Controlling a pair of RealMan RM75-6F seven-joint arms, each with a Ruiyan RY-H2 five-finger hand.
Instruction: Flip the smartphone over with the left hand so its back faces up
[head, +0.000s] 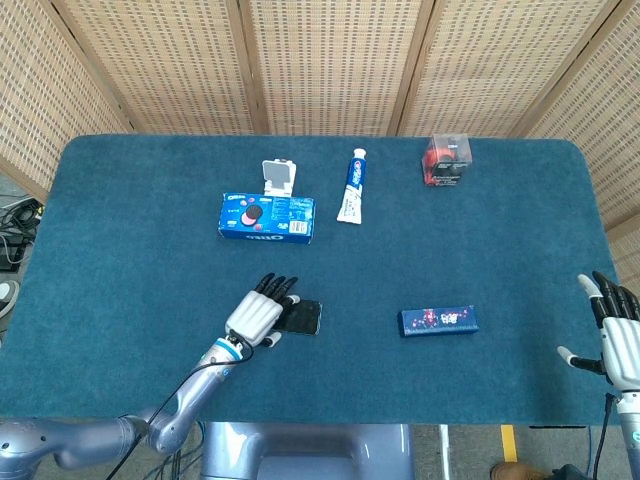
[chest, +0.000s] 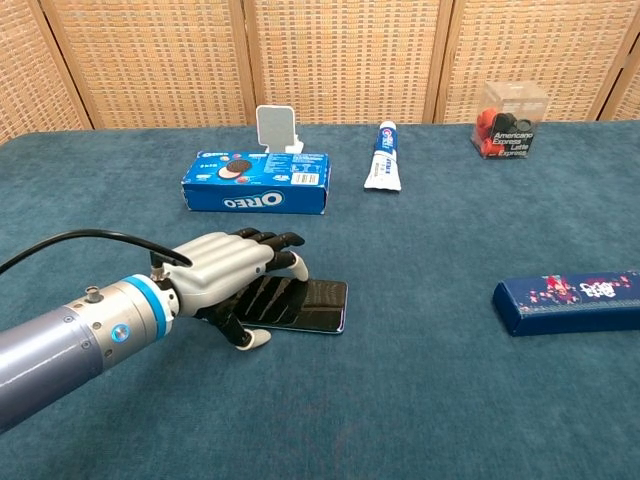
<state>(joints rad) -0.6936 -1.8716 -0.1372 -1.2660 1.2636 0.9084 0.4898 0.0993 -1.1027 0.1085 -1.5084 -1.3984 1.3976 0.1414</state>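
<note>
One glossy flat smartphone (chest: 318, 303) under left hand (chest: 232, 275).

glossy smartphone (chest: 318, 303), matt napped table cloth (chest: 420, 400)

Your table (head: 120, 260): blue carpet-like top, woven-panel screens behind; smartphone (chest: 318, 304) flat, screen up, near front, left of centre; Oreo box (head: 267, 217) behind it; white stand (head: 279, 178) just behind box; toothpaste tube (head: 352, 186) centre rear; clear box (head: 446, 160) with red contents rear right; dark blue carton (head: 438, 320) front right.
</note>
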